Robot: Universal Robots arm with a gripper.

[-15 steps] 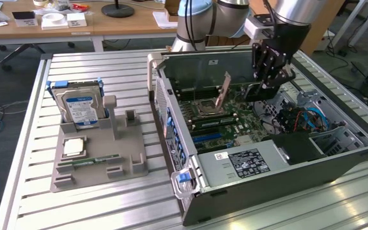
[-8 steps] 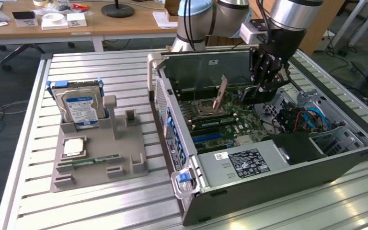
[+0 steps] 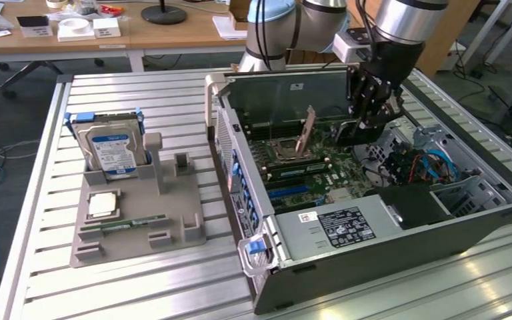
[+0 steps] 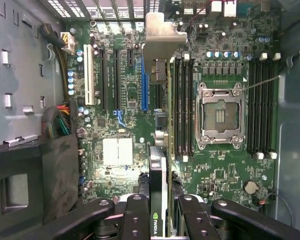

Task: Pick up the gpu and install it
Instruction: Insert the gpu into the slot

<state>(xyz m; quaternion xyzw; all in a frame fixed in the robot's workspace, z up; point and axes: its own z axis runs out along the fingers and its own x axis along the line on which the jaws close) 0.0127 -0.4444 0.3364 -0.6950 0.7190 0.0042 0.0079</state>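
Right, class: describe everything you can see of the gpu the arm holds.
The gpu is a thin flat card, seen edge-on in the wrist view, with a green logo near the grip and a bent silver metal bracket at its far end. The gripper is shut on it, a black finger on each side. It hangs on edge over the green motherboard, alongside the memory slots.

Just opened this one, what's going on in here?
The arm's gripper is clamped on the gpu, holding it on edge above the motherboard inside the open computer case. The card hangs beside the blue expansion slot and does not look seated yet. On the exterior view's left, the hard drive stands in the grey holder.
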